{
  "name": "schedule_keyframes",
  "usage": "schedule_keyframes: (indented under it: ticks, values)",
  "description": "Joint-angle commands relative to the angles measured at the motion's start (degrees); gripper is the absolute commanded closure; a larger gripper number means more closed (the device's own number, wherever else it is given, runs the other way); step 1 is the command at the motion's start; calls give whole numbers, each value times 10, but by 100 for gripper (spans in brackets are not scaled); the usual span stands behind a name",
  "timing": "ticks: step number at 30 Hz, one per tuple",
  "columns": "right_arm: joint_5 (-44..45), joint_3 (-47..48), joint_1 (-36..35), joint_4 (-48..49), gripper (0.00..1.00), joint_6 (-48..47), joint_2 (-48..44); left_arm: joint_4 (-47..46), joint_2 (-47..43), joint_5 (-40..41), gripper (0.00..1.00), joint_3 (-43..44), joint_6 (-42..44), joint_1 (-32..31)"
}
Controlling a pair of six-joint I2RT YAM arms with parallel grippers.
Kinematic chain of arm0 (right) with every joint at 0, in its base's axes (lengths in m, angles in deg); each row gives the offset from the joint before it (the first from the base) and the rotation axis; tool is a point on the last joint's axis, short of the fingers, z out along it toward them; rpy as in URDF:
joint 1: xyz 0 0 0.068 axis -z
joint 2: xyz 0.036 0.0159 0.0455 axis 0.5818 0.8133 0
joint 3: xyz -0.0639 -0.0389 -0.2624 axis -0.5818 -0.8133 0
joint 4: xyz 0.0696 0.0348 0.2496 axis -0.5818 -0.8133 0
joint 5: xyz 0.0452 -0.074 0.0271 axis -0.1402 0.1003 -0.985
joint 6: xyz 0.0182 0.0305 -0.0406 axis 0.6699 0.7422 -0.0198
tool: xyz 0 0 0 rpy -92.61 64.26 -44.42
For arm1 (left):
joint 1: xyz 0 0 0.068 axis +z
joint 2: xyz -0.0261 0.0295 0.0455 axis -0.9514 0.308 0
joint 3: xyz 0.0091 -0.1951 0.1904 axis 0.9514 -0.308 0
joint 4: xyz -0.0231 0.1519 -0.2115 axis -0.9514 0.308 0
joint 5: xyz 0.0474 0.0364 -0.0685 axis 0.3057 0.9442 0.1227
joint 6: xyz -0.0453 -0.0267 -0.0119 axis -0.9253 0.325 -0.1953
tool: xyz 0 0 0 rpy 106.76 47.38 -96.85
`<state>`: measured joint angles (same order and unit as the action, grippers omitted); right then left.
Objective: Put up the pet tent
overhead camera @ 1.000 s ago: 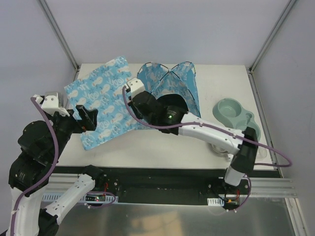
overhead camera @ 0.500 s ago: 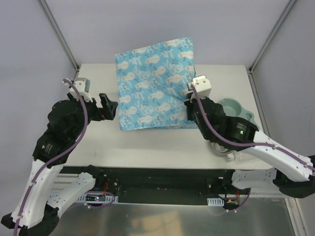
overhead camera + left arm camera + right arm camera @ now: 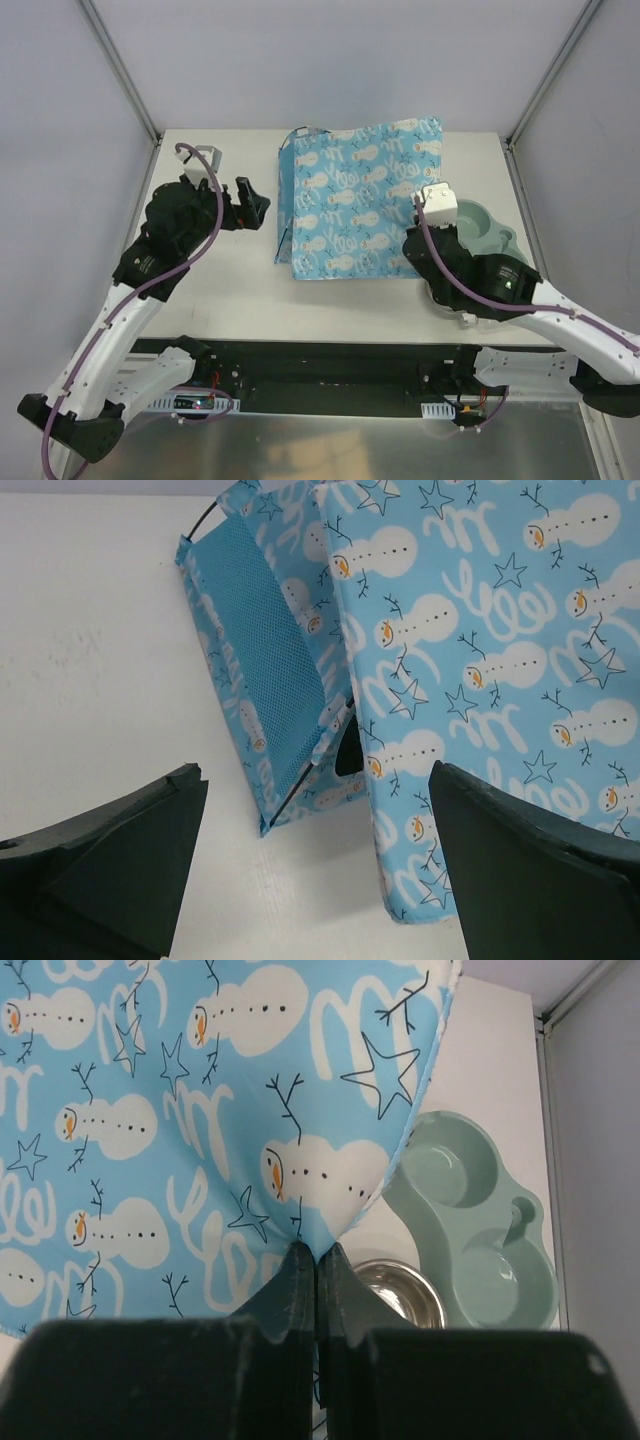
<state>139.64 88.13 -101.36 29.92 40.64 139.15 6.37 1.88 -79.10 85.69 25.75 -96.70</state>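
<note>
I see right gripper [image 3: 316, 1257] clamped on mat [image 3: 365, 200] edge; left gripper [image 3: 250, 203] apart, at 9 o'clock of tent [image 3: 265, 690]. I judge hanging mat may snag pole [image 3: 305, 775], drag tent; thin pinch may slip.

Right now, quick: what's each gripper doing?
The left gripper is open, holding nothing.
The right gripper is shut on the snowman-print mat.

A flat white rectangular tabletop [image 3: 340, 310] spreads beneath the left claw [image 3: 253, 203]. Beyond that claw rise plain pale grey walls [image 3: 330, 60], edged by slim silver metal corner posts [image 3: 120, 70]. The light is soft and even.
</note>
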Motion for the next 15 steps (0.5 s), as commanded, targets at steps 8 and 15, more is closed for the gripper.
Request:
schedule_keyframes:
  ticks: [8, 15]
  values:
    - [52, -30, 9, -13, 100, 26, 38, -69, 135, -62, 11, -24, 28, 5]
    - [21, -15, 10, -51, 100, 37, -11, -122, 181, -111, 12, -52, 53, 4]
